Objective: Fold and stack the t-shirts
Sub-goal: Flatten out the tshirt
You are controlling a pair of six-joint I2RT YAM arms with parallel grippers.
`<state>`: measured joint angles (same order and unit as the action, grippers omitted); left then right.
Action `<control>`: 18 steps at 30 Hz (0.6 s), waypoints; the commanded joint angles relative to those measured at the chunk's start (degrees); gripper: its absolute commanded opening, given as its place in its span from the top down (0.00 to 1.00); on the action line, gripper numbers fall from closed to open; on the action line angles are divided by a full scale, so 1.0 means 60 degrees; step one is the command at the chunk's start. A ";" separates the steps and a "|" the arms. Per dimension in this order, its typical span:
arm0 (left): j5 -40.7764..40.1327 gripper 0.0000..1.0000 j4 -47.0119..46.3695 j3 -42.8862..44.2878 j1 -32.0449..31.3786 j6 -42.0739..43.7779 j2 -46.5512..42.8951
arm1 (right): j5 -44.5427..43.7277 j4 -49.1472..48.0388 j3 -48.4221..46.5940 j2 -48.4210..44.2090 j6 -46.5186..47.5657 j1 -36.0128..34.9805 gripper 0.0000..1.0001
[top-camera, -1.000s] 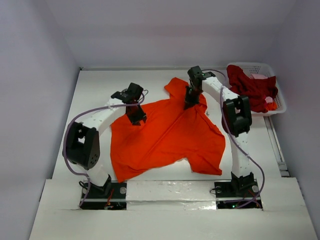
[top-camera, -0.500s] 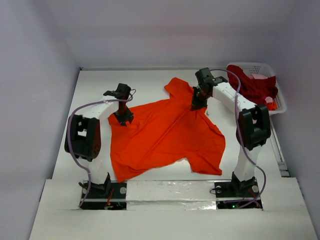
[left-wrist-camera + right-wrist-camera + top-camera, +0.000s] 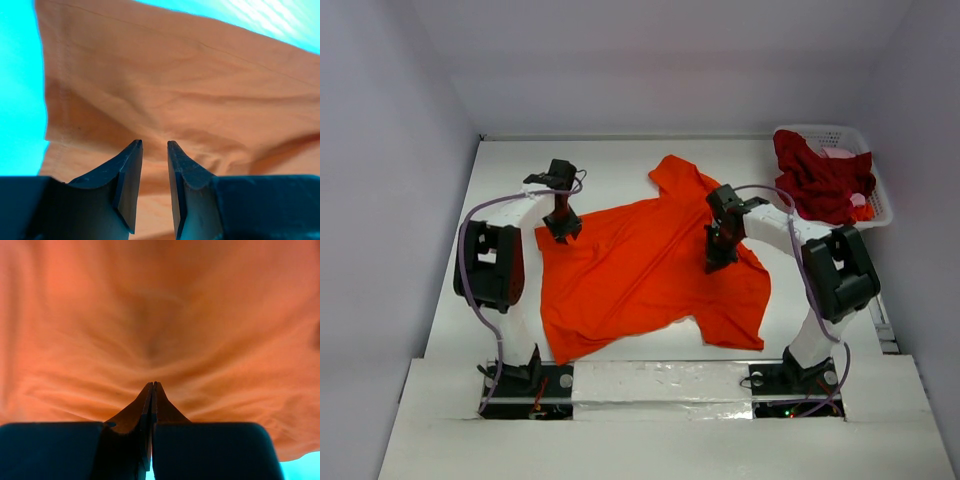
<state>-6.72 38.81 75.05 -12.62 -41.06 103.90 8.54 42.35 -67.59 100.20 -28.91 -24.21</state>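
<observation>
A bright orange-red t-shirt (image 3: 650, 270) lies spread on the white table. My left gripper (image 3: 563, 232) hovers at its far left corner, jaws a little open with nothing between them. In the left wrist view that gripper (image 3: 154, 144) points at the shirt's hemmed edge (image 3: 60, 75). My right gripper (image 3: 716, 262) is shut, its tips down on the shirt's right part. The right wrist view shows the gripper (image 3: 152, 384) with rippled orange cloth (image 3: 160, 305) around its tips. A dark crimson t-shirt (image 3: 825, 180) and a bit of pink cloth (image 3: 838, 153) lie in the basket.
The white lattice basket (image 3: 882, 205) stands at the far right corner of the table. Grey walls close in the left, back and right sides. Bare table (image 3: 510, 180) shows to the left of and beyond the orange shirt.
My right gripper has slid from the shirt's far shoulder toward the near side, staying shut. My left gripper has shifted left to the shirt's far left corner.
</observation>
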 commanded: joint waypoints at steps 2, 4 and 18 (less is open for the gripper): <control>-0.0198 0.76 0.0081 0.0193 0.0273 0.0295 0.0130 | 0.0218 -0.0686 0.0658 -0.0631 -0.0060 -0.0287 1.00; -0.0213 0.76 0.0022 0.0251 0.0273 0.0354 0.0393 | 0.0262 -0.0715 0.0820 -0.0879 -0.0177 -0.0375 1.00; 0.0271 0.76 -0.0257 0.0603 0.0536 0.0793 0.1829 | 0.0335 -0.0305 0.1934 -0.2402 -0.0456 -0.0842 1.00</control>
<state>-5.26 38.15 78.11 -9.87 -37.23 112.05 10.39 40.29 -57.52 88.86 -30.87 -27.81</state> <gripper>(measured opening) 0.243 0.009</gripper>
